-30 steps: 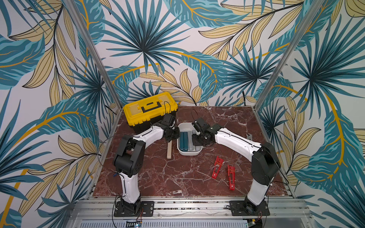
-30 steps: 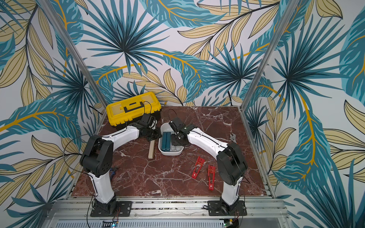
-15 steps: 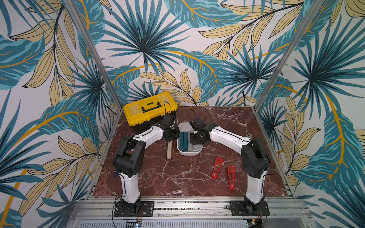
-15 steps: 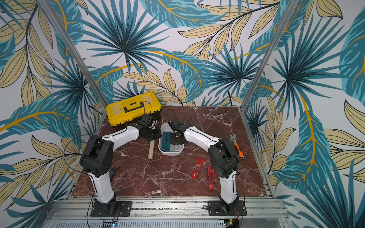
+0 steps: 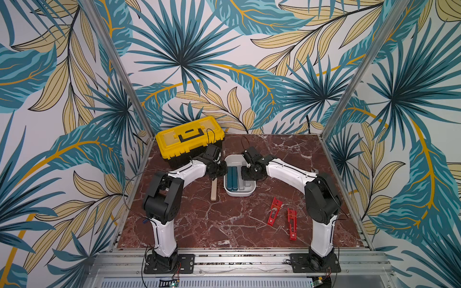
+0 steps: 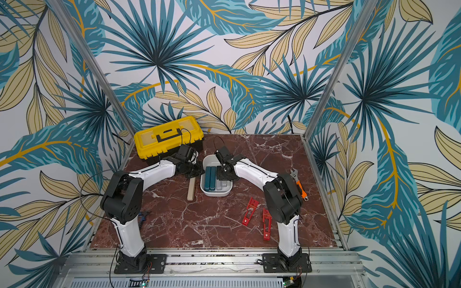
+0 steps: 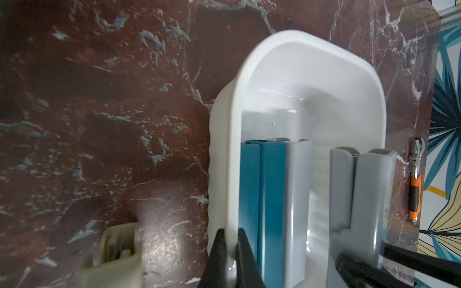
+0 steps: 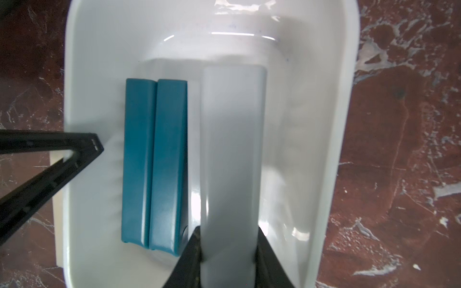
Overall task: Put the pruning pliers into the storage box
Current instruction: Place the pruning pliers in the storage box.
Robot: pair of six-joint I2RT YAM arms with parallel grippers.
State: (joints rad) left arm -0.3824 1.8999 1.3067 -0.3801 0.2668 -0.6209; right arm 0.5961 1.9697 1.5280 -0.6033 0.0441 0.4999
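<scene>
Storage box [image 7: 294, 42] with 2 teal pieces [image 8: 154, 162], rim pinched by left gripper [image 7: 230, 232], 1 grey piece [image 8: 232, 149] pinched by right gripper [image 8: 228, 230]

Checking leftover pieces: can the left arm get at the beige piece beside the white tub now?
Probably, once it lets go: the left gripper is clamped on the storage box rim, and the beige piece lies in the open right beside it.

You see a glossy, smooth white plastic storage box [image 8: 99, 62] that throws bright highlights, two matt smooth teal pieces [image 8: 169, 159] and a satin grey piece [image 8: 232, 149] of plastic, a polished red marble-look table [image 5: 224, 224], and a wrench [image 7: 415, 184] of shiny metal with a rubbery-looking orange grip.
</scene>
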